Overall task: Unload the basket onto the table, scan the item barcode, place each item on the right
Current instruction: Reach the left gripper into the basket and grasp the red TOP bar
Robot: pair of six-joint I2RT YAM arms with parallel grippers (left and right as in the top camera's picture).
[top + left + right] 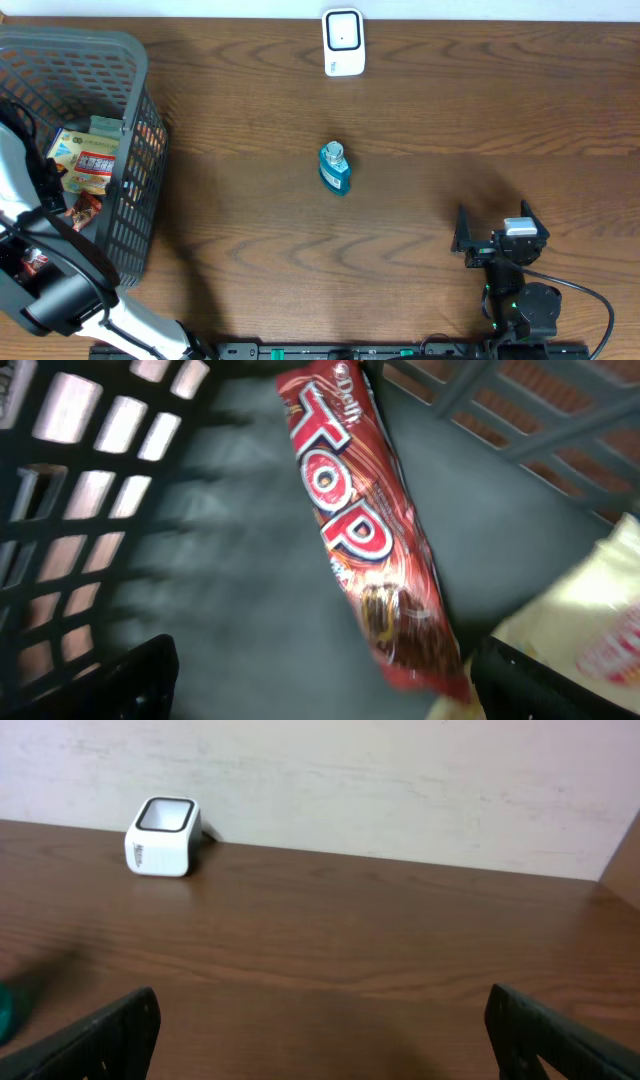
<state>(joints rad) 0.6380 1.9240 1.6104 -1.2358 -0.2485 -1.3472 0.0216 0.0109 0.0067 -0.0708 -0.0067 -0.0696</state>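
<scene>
Basket (pixel 135 60): grey, open lattice.
Snack wrapper (pixel 360 530): glossy red, white "TOP" lettering, brown biscuit print.
Packet (pixel 85 160): yellow, red label.
Bottle (pixel 335 172): teal.
Scanner (pixel 343 42): white, black window.
Table (pixel 480 120): dark brown woodgrain.

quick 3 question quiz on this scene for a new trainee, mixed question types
1. True or false: the teal bottle sits on the table, outside the basket.
2. Fill in: the white scanner sits by the ___.
3. What lies under the open left gripper? A) red TOP packet B) the bottle C) the scanner

Key: 1 true; 2 wall; 3 A
</scene>
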